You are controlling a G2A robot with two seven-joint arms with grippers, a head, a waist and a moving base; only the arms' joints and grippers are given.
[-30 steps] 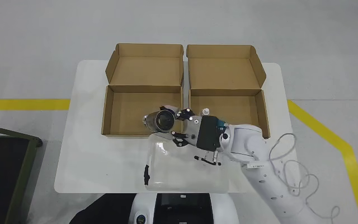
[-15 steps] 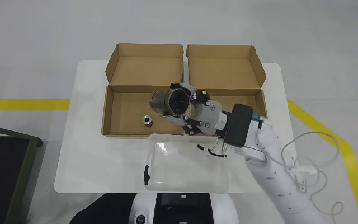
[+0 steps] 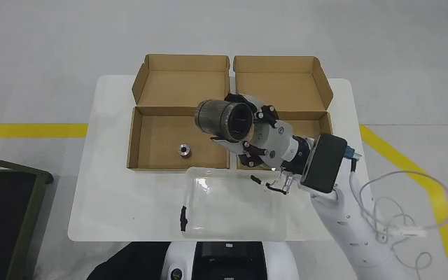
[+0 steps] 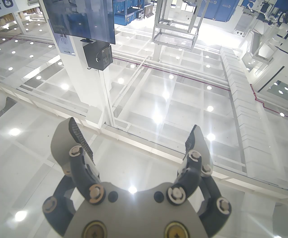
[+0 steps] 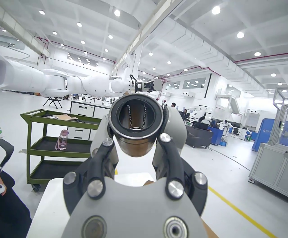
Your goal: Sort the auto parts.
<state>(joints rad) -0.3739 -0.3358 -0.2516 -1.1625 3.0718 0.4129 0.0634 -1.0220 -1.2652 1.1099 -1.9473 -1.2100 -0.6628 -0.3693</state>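
Top: my right gripper is clamped on one big sleeve, held above the seam between two open boxes. One small ring lies in the left box; the right box lies partly under my arm. One clear tray sits just before them.

Left wrist: my left gripper gapes, holding nothing.

Right wrist: the sleeve's hollow end faces the camera, a finger on each side.

- White tbl, rounded corners; yellow floor stripe on either side of it.
- Green 3-shelf cart on casters; pink bottle upright on mid shelf.
- Dark screen on white column, black box just below it.
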